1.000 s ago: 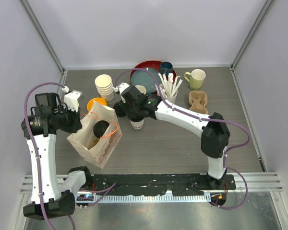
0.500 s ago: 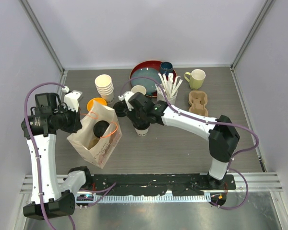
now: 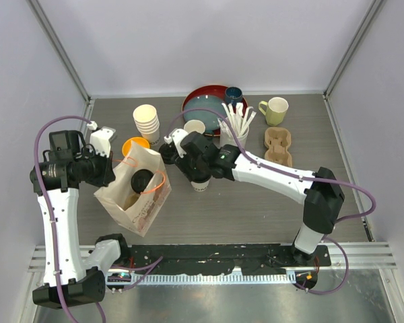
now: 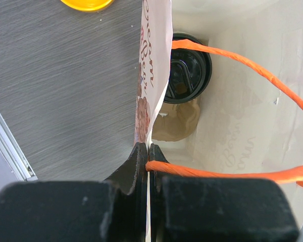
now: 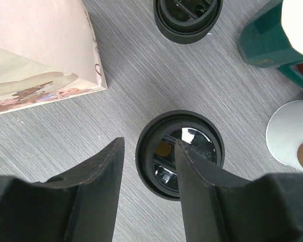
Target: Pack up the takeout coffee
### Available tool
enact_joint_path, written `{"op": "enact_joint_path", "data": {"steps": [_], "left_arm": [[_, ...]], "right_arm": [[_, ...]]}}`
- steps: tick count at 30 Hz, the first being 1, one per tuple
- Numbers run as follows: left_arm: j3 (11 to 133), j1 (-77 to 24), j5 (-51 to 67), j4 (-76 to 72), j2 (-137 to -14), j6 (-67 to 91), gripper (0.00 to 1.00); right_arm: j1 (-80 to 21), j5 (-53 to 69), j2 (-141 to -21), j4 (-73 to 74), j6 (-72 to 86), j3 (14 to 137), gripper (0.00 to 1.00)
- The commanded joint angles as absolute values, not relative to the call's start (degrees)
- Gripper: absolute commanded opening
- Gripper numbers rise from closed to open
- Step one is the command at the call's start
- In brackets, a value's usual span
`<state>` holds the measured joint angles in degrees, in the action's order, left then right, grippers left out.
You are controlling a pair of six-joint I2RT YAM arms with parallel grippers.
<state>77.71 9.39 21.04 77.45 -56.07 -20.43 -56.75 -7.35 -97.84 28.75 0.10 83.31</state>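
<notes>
Pinching the top edge of the paper bag (image 4: 232, 116), the left gripper (image 4: 147, 151) is closed tight on the bag's printed wall, and an orange handle cord runs out from just beside its fingertips. Inside the bag, at the upper middle of the left wrist view, one takeout coffee (image 4: 187, 75) stands upright with its black sip lid on, close against that wall. From above, the bag stands open at the left centre of the table (image 3: 256, 208), tilted a little, with the lid of that cup showing in its mouth.

At the middle of the top view, the right gripper (image 5: 149, 146) hangs over the second takeout coffee (image 5: 202, 146) with its jaws parted. One finger stands clear on the left of the black lid and the other crosses over the lid's middle, and neither can be seen pressing the cup. This cup stands upright on the bare table just to the right of the bag, apart from it.

A stack of black lids (image 5: 188, 15) sits at the top edge of the right wrist view. Farther back on the table are an orange disc (image 3: 135, 145), a stack of paper cups (image 3: 146, 121), a red tray (image 3: 209, 101), a teal mug (image 3: 233, 94), a yellow-green mug (image 3: 277, 110), a cup of stirrers (image 3: 237, 128) and a cardboard carrier (image 3: 278, 145).
</notes>
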Motion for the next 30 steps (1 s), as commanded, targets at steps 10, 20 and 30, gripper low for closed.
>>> {"op": "enact_joint_path", "data": {"steps": [10, 20, 30], "left_arm": [[78.31, 9.32, 22.06, 85.08, -55.63, -21.27, 0.0], [78.13, 9.32, 22.24, 85.34, -55.37, -21.8, 0.0], [76.82, 9.32, 27.32, 85.69, -55.37, -21.53, 0.0]], "right_arm": [[-58.8, -12.75, -99.31, 29.97, 2.64, 83.76, 0.4], [-58.89, -14.59, -102.66, 29.62, 2.9, 84.99, 0.35], [-58.8, -13.19, -97.84, 32.08, 4.22, 85.51, 0.01]]}}
